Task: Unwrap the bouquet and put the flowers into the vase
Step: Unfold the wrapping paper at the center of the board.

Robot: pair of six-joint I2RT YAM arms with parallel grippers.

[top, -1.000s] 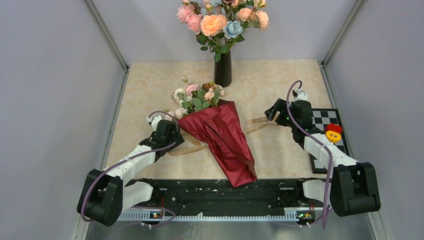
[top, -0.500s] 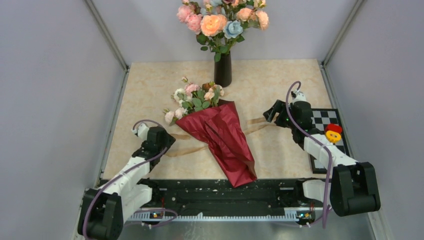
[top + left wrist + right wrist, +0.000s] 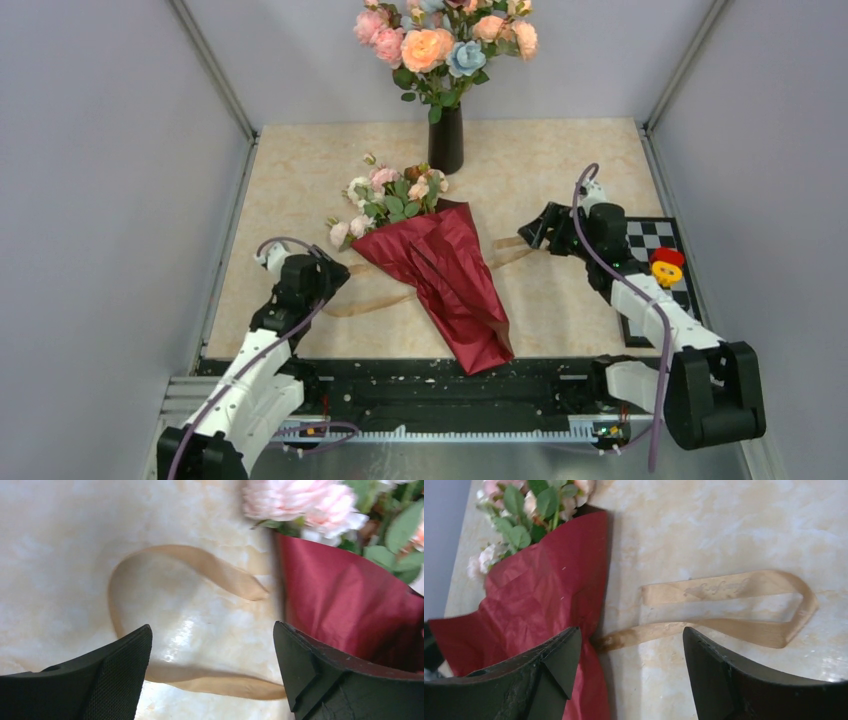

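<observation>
The bouquet (image 3: 445, 285) lies mid-table in dark red crinkled paper, wide end toward the back left. Its small pale flowers (image 3: 390, 195) spill out there. A loose tan ribbon (image 3: 365, 300) trails from both sides of the paper. My left gripper (image 3: 335, 272) is open and empty, left of the paper (image 3: 345, 605), above a ribbon loop (image 3: 220, 572). My right gripper (image 3: 540, 228) is open and empty to the right, over the other ribbon loop (image 3: 724, 587), one finger beside the paper (image 3: 544, 590). The black vase (image 3: 445, 140) stands at the back, holding large peach, pink and blue blooms.
A checkerboard (image 3: 655, 240) lies at the right edge with a red and yellow piece (image 3: 666, 263) on it. Grey walls close in the left, right and back. A black rail (image 3: 430, 385) runs along the near edge, touching the bouquet's tip.
My left arm has drawn back slightly left and up, away from the paper, and its jaws have opened wider. The right gripper shifted slightly left.
</observation>
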